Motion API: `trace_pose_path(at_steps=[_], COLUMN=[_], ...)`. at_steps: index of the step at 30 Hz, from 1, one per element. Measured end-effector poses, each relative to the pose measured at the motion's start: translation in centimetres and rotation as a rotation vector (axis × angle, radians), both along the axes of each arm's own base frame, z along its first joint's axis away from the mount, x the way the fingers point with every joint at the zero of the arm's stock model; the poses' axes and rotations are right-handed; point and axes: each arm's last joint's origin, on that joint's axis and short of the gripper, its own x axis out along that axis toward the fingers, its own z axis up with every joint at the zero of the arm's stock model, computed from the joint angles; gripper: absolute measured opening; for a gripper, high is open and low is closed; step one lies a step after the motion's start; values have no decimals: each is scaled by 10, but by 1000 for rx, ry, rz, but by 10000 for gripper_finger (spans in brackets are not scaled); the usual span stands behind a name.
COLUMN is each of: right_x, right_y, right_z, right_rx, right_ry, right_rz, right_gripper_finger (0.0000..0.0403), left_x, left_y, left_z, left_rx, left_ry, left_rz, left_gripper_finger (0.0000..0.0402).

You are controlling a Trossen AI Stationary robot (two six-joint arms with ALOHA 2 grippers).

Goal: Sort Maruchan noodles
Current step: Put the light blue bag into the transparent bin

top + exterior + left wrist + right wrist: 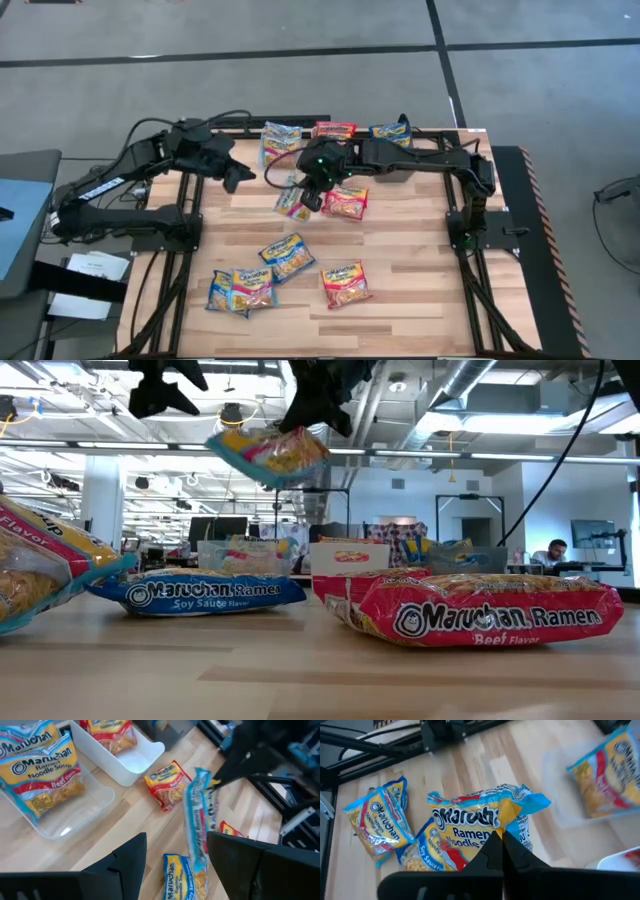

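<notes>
Here, my right gripper (501, 836), pinched on one held packet (485, 820) reading "Maruchan Ramen Noodle Soup", hanging above the table (400, 250). On the boards below: a "Soy Sauce Flavor" packet (200, 592) and a "Beef Flavor" packet (490, 615). Beyond, my left gripper (175, 845) stands wide, holding nothing. Farthest, the clear bin (75, 812) holds "Beef" packets (45, 770).

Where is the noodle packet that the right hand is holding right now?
In the high view the held packet hangs mid-table in the right hand, lifted off the table, beside the red packet.
</notes>
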Motion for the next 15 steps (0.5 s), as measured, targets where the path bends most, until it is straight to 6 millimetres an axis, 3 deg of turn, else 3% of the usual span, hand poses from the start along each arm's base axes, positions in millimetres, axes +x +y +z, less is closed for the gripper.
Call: trace_pose_path(at_steps=[15], right_x=[-5], right_y=[-31], right_z=[19], right_rx=[-135], right_ry=[-47], right_rz=[45], right_gripper_finger=[3], left_x=[51], left_y=[22], left_z=[-17], left_rx=[-48], left_ry=[-17], left_rz=[-56], left_gripper_finger=[194])
